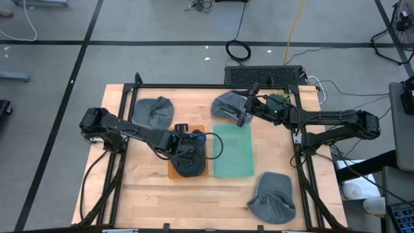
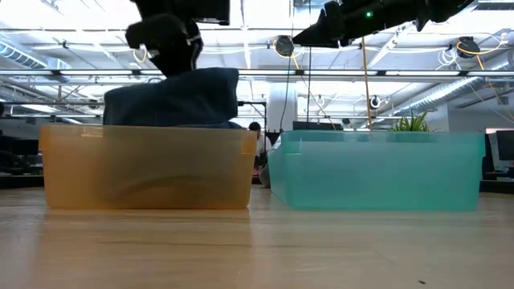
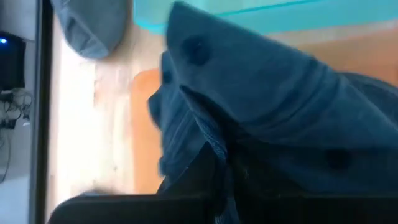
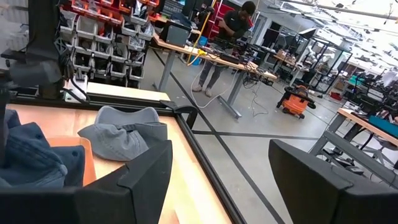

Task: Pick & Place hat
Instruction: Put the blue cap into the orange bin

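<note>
Dark-blue soft fabric hat [image 3: 267, 118] fills the left claw's [image 1: 183, 144] clamp, above the translucent orange bin [image 2: 148, 172]; limp, light, best pinched by folds. Right claw [image 1: 244, 115], spread, at twelve o'clock.

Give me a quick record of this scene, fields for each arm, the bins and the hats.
left gripper: over the orange bin, shut on the dark blue hat
right gripper: jaws open, empty, above the back edge of the teal bin
teal bin: holds nothing visible
loose grey hats: back left, back centre, front right
</note>
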`<action>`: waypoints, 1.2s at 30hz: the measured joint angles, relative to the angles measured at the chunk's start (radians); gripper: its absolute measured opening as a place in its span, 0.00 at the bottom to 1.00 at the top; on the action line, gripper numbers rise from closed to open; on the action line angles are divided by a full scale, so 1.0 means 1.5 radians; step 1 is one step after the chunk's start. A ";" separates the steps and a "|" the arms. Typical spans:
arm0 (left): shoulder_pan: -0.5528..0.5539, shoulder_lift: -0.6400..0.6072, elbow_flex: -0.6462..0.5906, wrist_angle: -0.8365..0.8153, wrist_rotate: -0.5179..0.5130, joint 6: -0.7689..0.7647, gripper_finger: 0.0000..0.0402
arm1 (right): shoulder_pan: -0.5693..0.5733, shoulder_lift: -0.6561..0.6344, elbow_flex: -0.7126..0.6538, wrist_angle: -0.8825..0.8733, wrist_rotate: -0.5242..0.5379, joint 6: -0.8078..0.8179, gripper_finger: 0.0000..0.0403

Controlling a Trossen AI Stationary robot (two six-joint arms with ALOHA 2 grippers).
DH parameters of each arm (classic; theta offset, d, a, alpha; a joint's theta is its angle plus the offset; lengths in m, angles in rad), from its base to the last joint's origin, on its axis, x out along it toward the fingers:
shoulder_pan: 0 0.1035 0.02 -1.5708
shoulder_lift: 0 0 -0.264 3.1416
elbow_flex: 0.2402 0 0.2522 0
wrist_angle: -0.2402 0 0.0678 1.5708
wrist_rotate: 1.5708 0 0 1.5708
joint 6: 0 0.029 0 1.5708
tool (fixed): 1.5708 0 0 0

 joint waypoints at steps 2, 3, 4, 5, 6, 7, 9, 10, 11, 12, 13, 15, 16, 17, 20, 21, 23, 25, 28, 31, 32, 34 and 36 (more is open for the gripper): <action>0.002 0.001 -0.021 0.039 0.003 0.015 0.06 | 0.000 0.000 0.000 0.000 0.000 0.000 0.63; 0.003 0.001 -0.029 0.051 0.005 0.020 0.06 | 0.000 0.000 0.000 0.000 0.000 0.000 0.63; 0.003 0.001 -0.033 0.058 0.006 0.024 0.06 | 0.000 0.000 0.000 0.000 0.000 0.000 0.63; 0.003 0.001 -0.036 0.063 0.005 0.025 0.06 | 0.000 0.000 0.000 0.000 0.000 0.000 0.63; 0.003 0.001 -0.038 0.067 0.005 0.025 0.06 | 0.000 0.000 0.000 0.000 0.000 0.000 0.63; 0.003 0.001 -0.040 0.068 0.005 0.025 0.06 | 0.000 0.000 0.000 0.000 0.000 0.000 0.63; 0.003 0.001 -0.041 0.066 0.005 0.022 0.06 | 0.000 0.000 0.000 0.000 0.000 0.000 0.63; 0.003 0.001 -0.041 0.065 0.005 0.019 0.07 | 0.000 0.000 0.000 0.000 0.000 0.002 0.63; 0.003 -0.001 -0.041 0.063 0.006 0.016 0.09 | 0.000 0.000 0.000 0.000 0.000 0.007 0.63; 0.003 -0.005 -0.041 0.059 0.009 0.013 0.12 | 0.000 0.000 0.000 0.000 0.000 0.012 0.63; 0.003 -0.008 -0.041 0.056 0.013 0.011 0.17 | 0.000 0.000 0.000 0.000 0.000 0.016 0.63; 0.003 -0.018 -0.041 0.055 0.012 -0.005 0.25 | 0.000 0.000 0.000 0.000 0.000 0.022 0.63; 0.003 -0.025 -0.041 0.053 0.012 -0.012 0.30 | 0.000 0.000 0.000 0.000 0.000 0.022 0.63; 0.003 -0.031 -0.041 0.049 0.013 -0.016 0.34 | 0.000 0.000 0.000 0.000 0.000 0.022 0.63; 0.003 -0.052 -0.036 0.037 0.014 -0.026 0.46 | -0.001 0.000 0.000 0.000 -0.001 0.022 0.63; 0.003 -0.060 -0.033 0.031 0.022 -0.027 0.49 | -0.001 0.000 0.000 0.000 -0.002 0.022 0.63; 0.002 -0.077 -0.027 0.035 0.042 -0.034 0.55 | -0.001 0.000 0.000 0.000 -0.002 0.022 0.63; 0.000 -0.091 -0.027 0.039 0.069 -0.047 0.60 | -0.001 0.000 0.000 0.000 -0.002 0.022 0.63; -0.010 -0.097 -0.027 0.043 0.120 -0.053 0.63 | -0.001 0.000 0.000 -0.001 -0.002 0.022 0.63; -0.032 -0.096 -0.027 0.042 0.171 -0.047 0.62 | -0.001 0.000 0.000 0.000 -0.002 0.022 0.63; -0.040 -0.091 -0.027 0.045 0.176 -0.044 0.61 | -0.001 0.000 0.000 0.000 -0.002 0.022 0.63; -0.052 -0.083 -0.027 0.048 0.165 -0.038 0.58 | -0.001 0.000 0.000 0.000 -0.002 0.022 0.63; -0.058 -0.078 -0.028 0.049 0.121 -0.041 0.54 | -0.001 0.000 0.000 0.002 -0.002 0.022 0.63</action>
